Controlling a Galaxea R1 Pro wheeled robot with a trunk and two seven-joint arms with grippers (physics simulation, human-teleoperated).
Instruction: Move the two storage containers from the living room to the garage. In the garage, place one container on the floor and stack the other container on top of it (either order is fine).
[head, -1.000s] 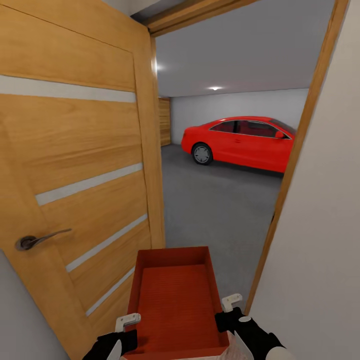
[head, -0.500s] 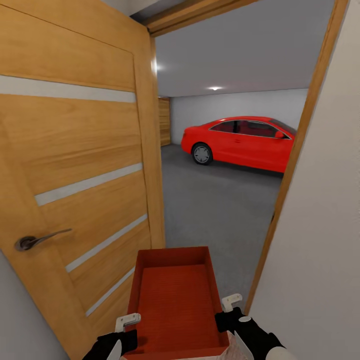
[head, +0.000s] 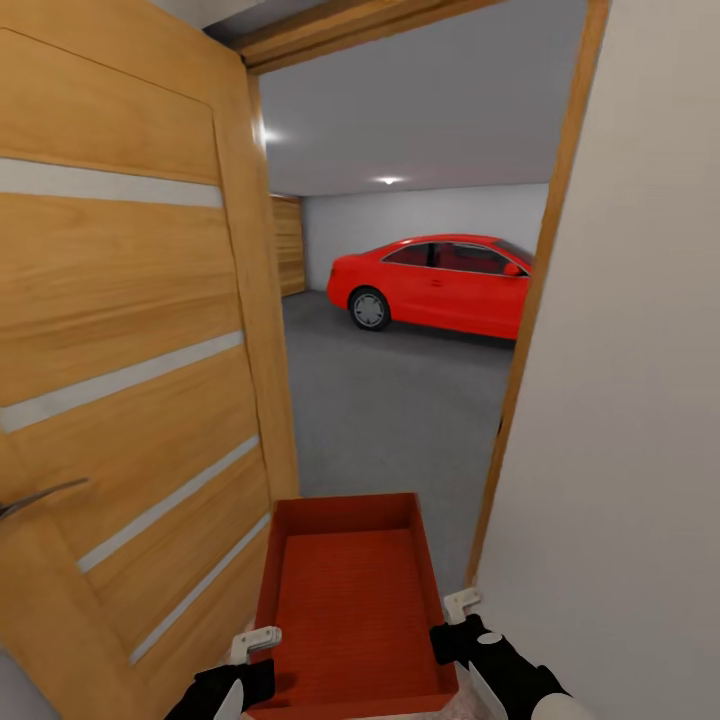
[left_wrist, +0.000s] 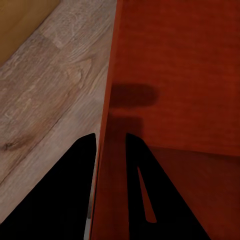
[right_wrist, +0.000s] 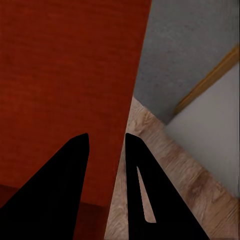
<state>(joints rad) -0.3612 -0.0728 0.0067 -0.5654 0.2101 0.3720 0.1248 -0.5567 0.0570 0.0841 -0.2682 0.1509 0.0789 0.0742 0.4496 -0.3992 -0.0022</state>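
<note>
Head view, storage container (head: 352, 600): empty, held level at the doorway.
Left gripper (head: 252, 640): pinching left wall.
Right gripper (head: 458, 604): pinching right wall.
Wooden door (head: 130, 400): open, at left.
Wall (head: 620, 400): close at right.
Garage floor (head: 400, 410): ahead; red car (head: 435, 283) beyond.

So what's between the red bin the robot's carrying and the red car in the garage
In the head view, only bare grey concrete floor lies between the storage container and the red car, seen through the open doorway.

red-orange open-top storage container (head: 352, 605) held level and lengthwise toward the grey garage floor (head: 400, 400).
</note>
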